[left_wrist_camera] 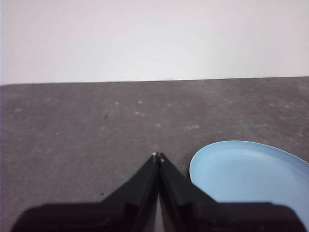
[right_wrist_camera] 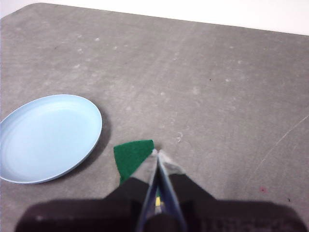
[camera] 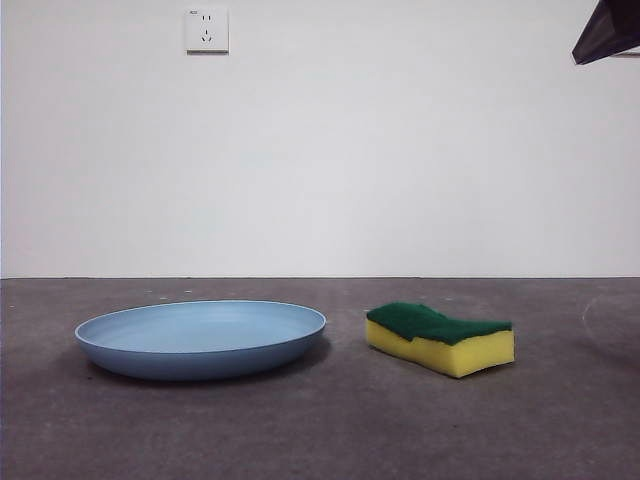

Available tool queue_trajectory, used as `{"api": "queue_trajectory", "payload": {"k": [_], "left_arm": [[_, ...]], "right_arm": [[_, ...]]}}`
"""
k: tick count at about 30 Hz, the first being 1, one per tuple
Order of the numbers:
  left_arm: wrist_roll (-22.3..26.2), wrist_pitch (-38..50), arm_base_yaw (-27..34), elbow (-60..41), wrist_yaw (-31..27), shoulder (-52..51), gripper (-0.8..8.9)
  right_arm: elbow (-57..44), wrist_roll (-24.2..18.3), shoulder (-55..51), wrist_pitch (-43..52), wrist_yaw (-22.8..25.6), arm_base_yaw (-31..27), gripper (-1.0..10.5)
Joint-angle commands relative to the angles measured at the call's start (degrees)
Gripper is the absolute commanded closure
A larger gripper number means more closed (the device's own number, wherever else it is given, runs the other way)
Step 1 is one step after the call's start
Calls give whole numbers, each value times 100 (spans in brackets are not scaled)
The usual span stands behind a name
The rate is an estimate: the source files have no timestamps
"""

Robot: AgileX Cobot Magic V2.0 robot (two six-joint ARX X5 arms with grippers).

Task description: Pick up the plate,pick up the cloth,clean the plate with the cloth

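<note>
We recorded a light-blue plate [camera: 200,338] flat on the grey table [camera: 320,430], no writing legible on it. The sponge [camera: 440,337], yellow foam with green scouring layer up, lay near the plate, apart from it. Left gripper [left_wrist_camera: 158,155]: jaws closed together, empty, high over the table, away from the plate. Right gripper [right_wrist_camera: 158,152]: jaws pressed together, empty, high up, off to the right of the sponge. A wall socket [camera: 206,29] sat above the plate, with a small mark at its upper left.
</note>
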Motion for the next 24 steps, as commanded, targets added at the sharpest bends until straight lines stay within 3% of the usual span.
{"api": "queue_trajectory", "payload": {"k": [1,10,24], "left_arm": [[-44,74,37,-157,-9,-81,815],[-39,-656,37,-249,-46,-151,814],[-39,-616,31,-245,-50,-144,814]], "right_arm": [[-33,-9,-4,31,17,2,946],[-33,-9,-4,31,15,2,946],[-33,-9,-4,31,17,2,946]]}}
